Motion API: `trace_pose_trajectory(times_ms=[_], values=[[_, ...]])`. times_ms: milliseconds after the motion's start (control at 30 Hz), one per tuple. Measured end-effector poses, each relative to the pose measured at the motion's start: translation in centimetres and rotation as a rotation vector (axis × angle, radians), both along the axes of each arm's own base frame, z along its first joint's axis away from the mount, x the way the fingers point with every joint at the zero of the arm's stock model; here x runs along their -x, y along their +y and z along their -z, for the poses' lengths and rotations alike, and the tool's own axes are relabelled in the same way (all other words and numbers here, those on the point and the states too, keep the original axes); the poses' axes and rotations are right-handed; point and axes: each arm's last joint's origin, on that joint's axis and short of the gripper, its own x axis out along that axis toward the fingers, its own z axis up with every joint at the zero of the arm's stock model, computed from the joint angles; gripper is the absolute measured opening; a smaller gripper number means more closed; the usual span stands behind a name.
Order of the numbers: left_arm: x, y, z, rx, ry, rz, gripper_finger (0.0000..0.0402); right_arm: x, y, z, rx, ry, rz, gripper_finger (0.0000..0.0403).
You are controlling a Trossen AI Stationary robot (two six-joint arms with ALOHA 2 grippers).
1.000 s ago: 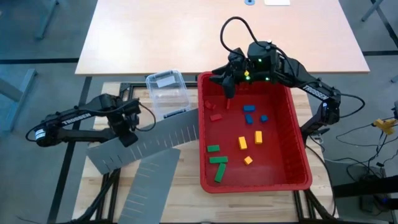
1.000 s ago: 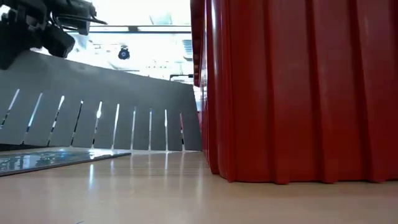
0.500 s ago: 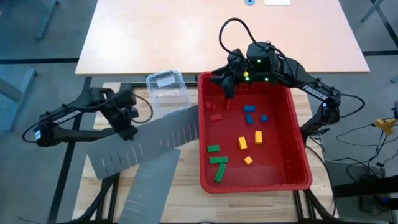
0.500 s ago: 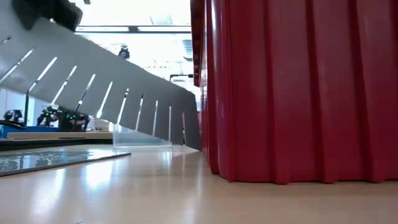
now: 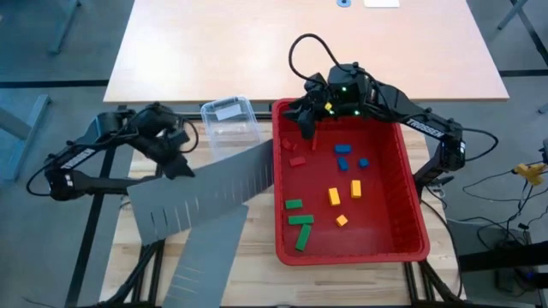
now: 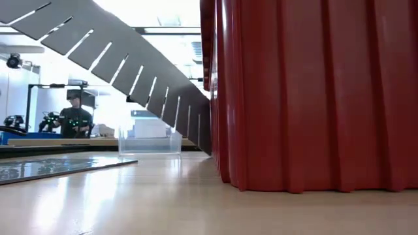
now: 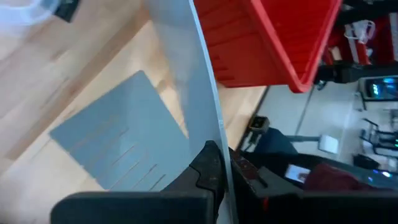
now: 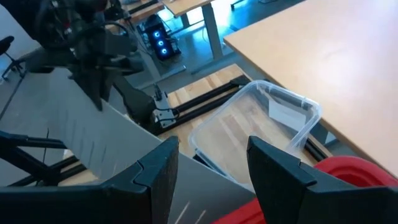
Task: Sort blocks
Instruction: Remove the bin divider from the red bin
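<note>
Red, blue, yellow and green blocks (image 5: 334,197) lie scattered on the floor of the red bin (image 5: 411,214). My left gripper (image 5: 177,162) is shut on a long grey slotted panel (image 5: 205,192), left of the bin. The panel slants from its raised left end down to its right end (image 6: 208,147), which is beside the bin's left wall. My right gripper (image 8: 211,180) is open with nothing between its fingers. It hovers over the bin's far left corner (image 5: 304,128). My left gripper pinches the panel's unslotted long edge (image 7: 219,134) between its two fingers, near the panel's left end. The fingers come from the table's left, slanting down. The held end is lifted clear, and the panel's right end stays low by the bin.
A small clear tub (image 5: 229,127) stands just beyond the panel, by the bin's far left corner. A second grey panel (image 5: 205,257) lies flat at the near edge. A light tabletop (image 5: 300,43) spans the far side.
My left gripper has risen and tipped upward, still shut on the panel. The panel's left end has swung up high while its right end has stayed by the bin, so the panel now slants steeply. My right gripper has shifted slightly toward the table's left.
</note>
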Motion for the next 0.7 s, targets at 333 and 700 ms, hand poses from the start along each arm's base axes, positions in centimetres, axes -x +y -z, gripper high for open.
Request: trace_pose_trajectory(times_ms=[333, 700], values=[[-3.1, -0.5, 2.6, 0.125, 0.042, 0.187, 0.0, -0.3, -0.1, 0.1, -0.011, -0.006, 0.0, 0.017], [-3.9, -1.1, 3.5, 0.124, 0.038, 0.286, 0.0014, -0.4, -0.1, -0.1, -0.017, -0.038, 0.006, 0.0169]])
